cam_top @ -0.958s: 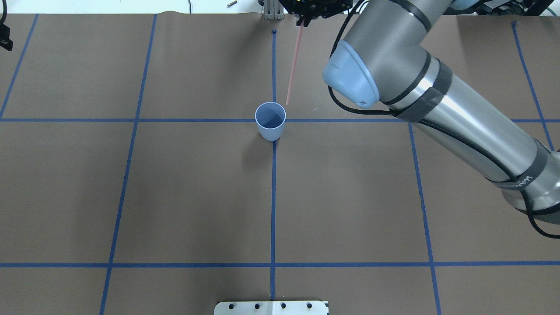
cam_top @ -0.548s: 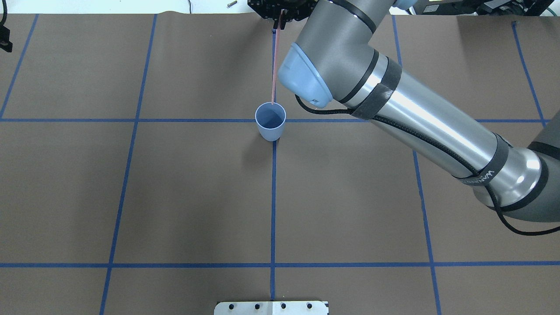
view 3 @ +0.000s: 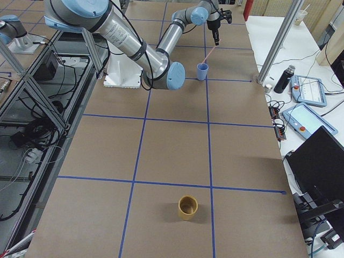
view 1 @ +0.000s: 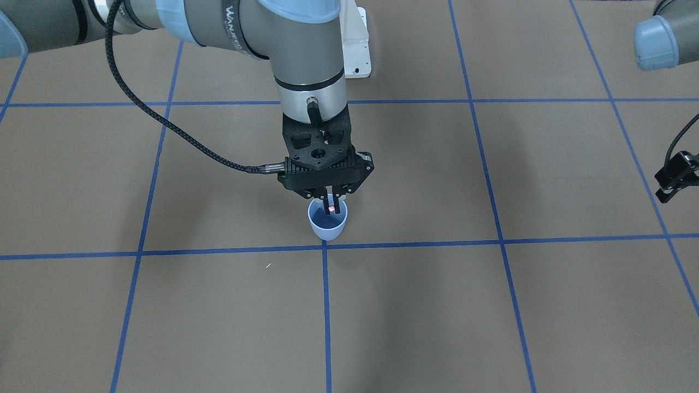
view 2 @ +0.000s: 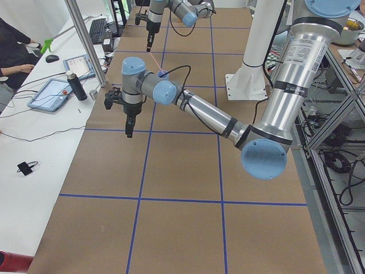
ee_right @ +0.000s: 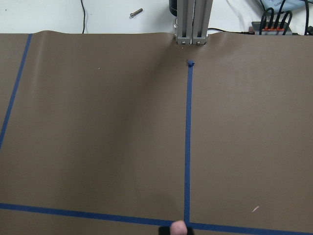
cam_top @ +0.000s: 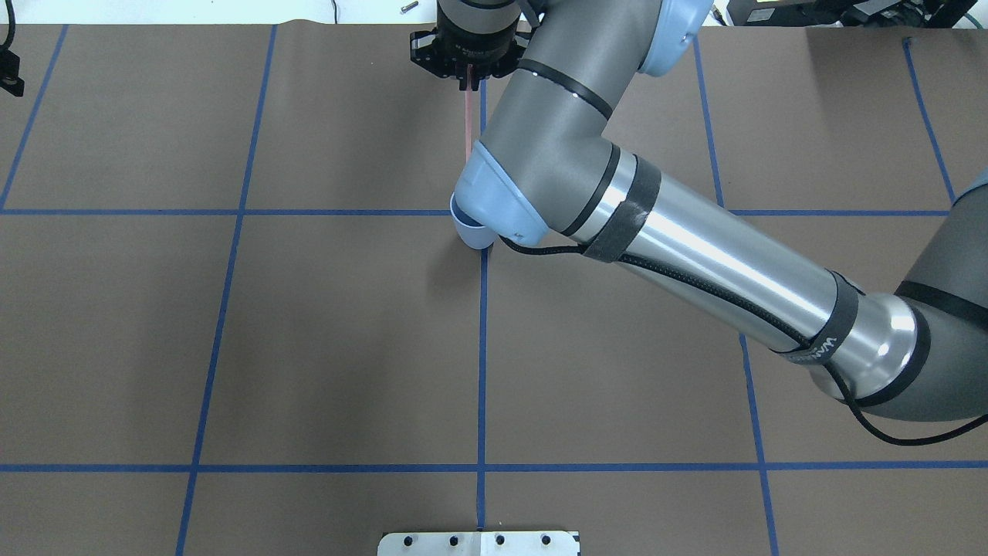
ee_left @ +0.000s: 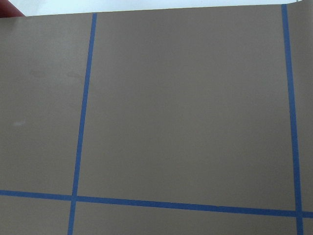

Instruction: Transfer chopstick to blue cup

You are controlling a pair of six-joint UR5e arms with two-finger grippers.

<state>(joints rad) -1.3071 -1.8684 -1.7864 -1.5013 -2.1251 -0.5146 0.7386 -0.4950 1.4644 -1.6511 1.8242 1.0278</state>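
My right gripper (view 1: 331,206) is shut on the top of the pale pink chopstick (cam_top: 469,116) and holds it upright over the light blue cup (view 1: 326,226). In the front-facing view the gripper hangs right above the cup's mouth. In the exterior right view the chopstick (view 3: 209,52) slants down to the cup (view 3: 202,71) rim. I cannot tell whether its tip is inside. In the overhead view my right arm's elbow hides most of the cup (cam_top: 472,236). My left gripper (view 1: 669,183) hangs far off to the side, and I cannot tell its jaw state.
A tan cup (view 3: 188,207) stands far down the table on my right. A metal post (ee_right: 194,22) stands at the far table edge. A white mount plate (cam_top: 478,543) sits at my base. Blue tape lines cross the brown mat.
My right arm has swung left, carrying the chopstick from right of the cup to over its mouth. Its elbow now covers most of the cup in the overhead view.
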